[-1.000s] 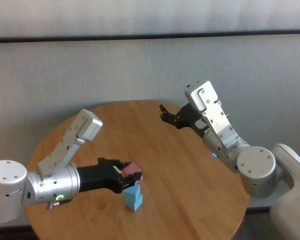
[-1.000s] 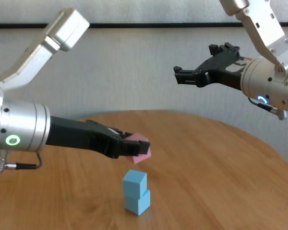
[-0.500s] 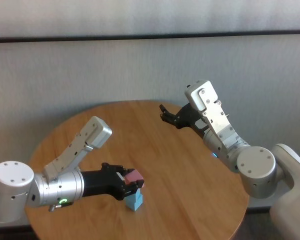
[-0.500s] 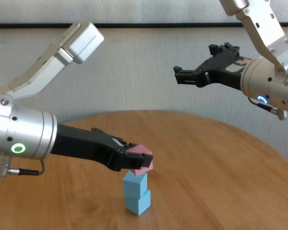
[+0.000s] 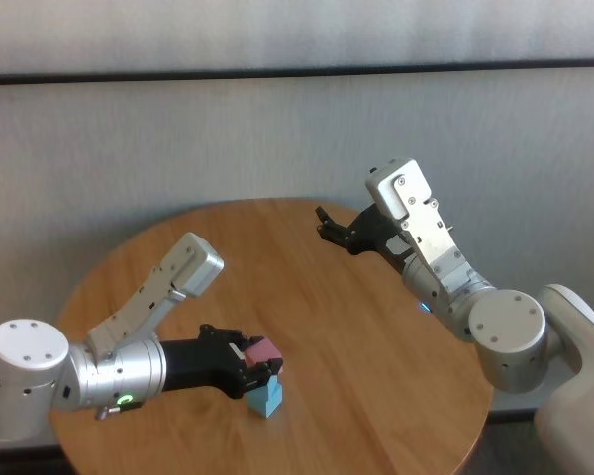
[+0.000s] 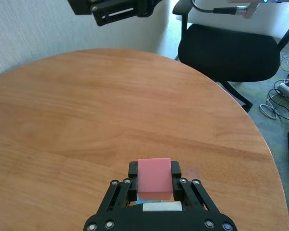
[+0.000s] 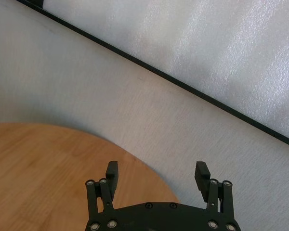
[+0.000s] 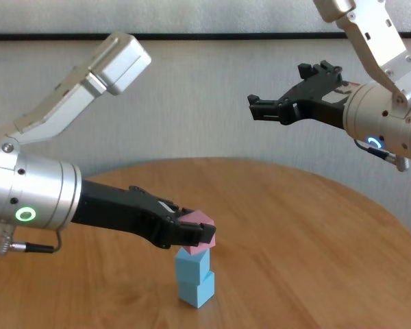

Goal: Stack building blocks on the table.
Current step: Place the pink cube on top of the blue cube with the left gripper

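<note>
While the right tool hangs released, the left tool grips the pink block, seemingly touching the blue stack.

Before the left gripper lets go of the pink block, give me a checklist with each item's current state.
1. Left gripper shut on pink block: ok.
2. Two light blue blocks stacked on the table: ok.
3. Pink block sits over the upper blue block: ok.
4. Pink block's underside rests flat on the blue one: cannot tell.
5. Pink block squared with the stack below: cannot tell.
6. Right gripper open, raised, away from the stack: ok.
</note>
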`<state>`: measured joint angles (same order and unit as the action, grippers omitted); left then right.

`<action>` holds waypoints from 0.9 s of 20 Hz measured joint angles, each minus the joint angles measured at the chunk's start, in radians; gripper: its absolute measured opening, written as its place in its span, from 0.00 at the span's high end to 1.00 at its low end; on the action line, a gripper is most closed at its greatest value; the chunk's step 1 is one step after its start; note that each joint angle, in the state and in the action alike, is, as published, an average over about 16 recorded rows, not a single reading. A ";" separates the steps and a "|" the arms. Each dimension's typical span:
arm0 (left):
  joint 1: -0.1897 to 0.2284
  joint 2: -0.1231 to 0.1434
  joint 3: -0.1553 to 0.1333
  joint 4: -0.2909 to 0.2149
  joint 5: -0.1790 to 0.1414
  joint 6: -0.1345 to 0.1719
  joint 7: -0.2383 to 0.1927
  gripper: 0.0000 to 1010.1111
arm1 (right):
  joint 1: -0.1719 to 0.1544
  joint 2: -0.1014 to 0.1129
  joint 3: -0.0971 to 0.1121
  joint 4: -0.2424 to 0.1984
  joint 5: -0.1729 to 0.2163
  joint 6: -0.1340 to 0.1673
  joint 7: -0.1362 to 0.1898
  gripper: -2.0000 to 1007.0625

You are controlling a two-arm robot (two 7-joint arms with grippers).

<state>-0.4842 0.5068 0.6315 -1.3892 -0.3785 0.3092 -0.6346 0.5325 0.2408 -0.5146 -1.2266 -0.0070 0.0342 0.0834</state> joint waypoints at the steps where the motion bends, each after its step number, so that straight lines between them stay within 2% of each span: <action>1: -0.001 0.000 0.001 0.001 -0.001 0.002 0.000 0.61 | 0.000 0.000 0.000 0.000 0.000 0.000 0.000 0.01; 18: -0.014 -0.004 0.016 0.026 -0.032 0.024 0.001 0.61 | 0.000 0.000 0.000 0.000 0.000 0.000 0.000 0.01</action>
<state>-0.4982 0.5030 0.6476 -1.3630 -0.4108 0.3333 -0.6335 0.5325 0.2408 -0.5146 -1.2266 -0.0070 0.0342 0.0834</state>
